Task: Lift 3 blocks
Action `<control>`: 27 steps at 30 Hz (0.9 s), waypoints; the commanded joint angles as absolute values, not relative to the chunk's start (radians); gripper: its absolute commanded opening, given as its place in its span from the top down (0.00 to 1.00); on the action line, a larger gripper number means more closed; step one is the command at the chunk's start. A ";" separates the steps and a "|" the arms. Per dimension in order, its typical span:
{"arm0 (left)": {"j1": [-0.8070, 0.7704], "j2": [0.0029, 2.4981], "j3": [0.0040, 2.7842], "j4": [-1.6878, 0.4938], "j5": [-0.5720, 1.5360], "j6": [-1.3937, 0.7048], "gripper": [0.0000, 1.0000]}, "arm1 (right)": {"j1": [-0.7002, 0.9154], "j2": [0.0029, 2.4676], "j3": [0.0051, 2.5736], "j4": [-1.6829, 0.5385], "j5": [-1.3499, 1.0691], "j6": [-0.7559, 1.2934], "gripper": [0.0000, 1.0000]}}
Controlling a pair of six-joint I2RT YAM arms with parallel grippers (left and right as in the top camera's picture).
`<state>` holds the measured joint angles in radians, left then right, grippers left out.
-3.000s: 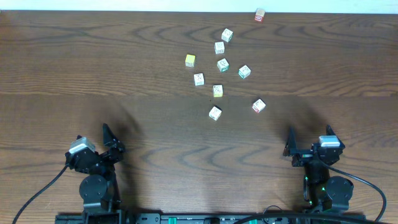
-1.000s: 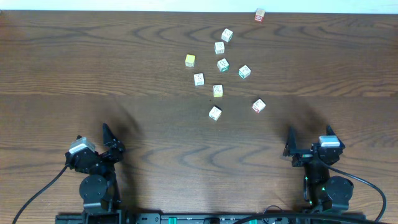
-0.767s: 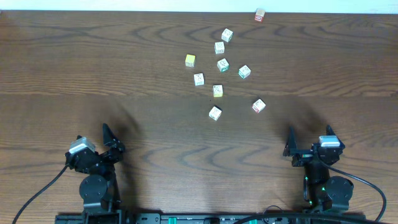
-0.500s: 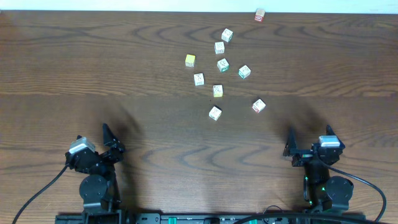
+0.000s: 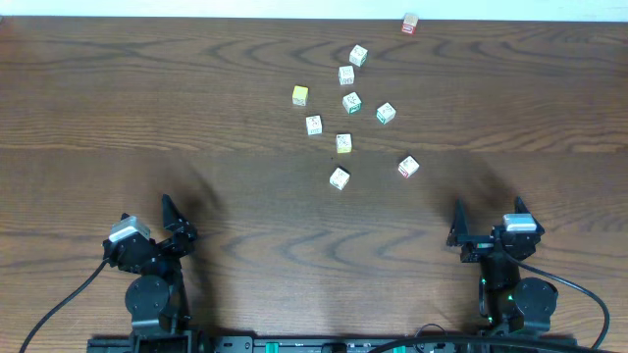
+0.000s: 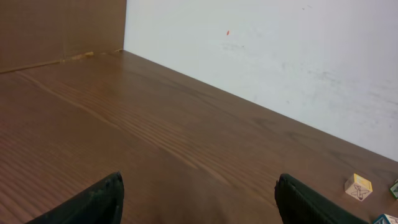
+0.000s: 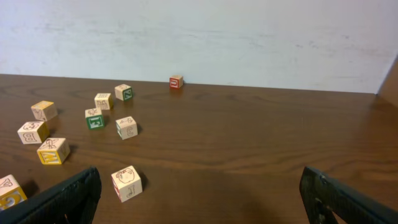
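Near the table's front edge, both arms sit low at their bases. The left gripper (image 6: 198,193) stands wide open with nothing between its fingers. The right gripper (image 5: 488,216) is likewise spread wide and empty. Both are well apart from the blocks.

All three blocks lie on the table (image 5: 118,98), none lifted. The red block (image 5: 408,167), whitish with red marks, is the one nearest the right gripper, ahead of it and somewhat to its left. The white block (image 5: 340,178) lies farther left, about midway between the two arms. The yellow-marked block (image 5: 343,143) sits just beyond the white one, apart from it. No two of the three touch.

Farther back lie a yellow cube (image 5: 300,95), a green cube (image 5: 351,101) and a second green cube (image 5: 386,113), with a few more whitish cubes among them. A reddish cube (image 5: 410,24) sits alone at the far edge, by the wall (image 7: 249,37).
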<state>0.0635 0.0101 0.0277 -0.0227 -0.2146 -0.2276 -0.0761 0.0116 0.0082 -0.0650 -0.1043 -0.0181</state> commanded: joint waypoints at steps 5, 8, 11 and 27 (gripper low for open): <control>0.060 0.005 0.005 -0.043 -0.349 -0.210 0.22 | -0.058 0.007 0.006 -0.067 -0.118 0.091 0.01; 0.060 0.005 0.005 -0.043 -0.371 -0.210 0.22 | -0.058 0.007 0.006 -0.066 -0.126 0.230 0.01; 0.060 0.005 0.005 -0.043 -0.371 -0.210 0.22 | -0.058 0.007 0.006 -0.063 -0.137 0.289 0.01; 0.060 0.005 0.005 -0.027 -0.191 -0.274 0.22 | -0.058 0.019 0.046 -0.021 -0.345 0.268 0.01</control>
<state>0.0635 0.0101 0.0277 -0.0128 -0.2630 -0.2474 -0.0761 0.0132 0.0101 -0.0269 -0.3183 0.2691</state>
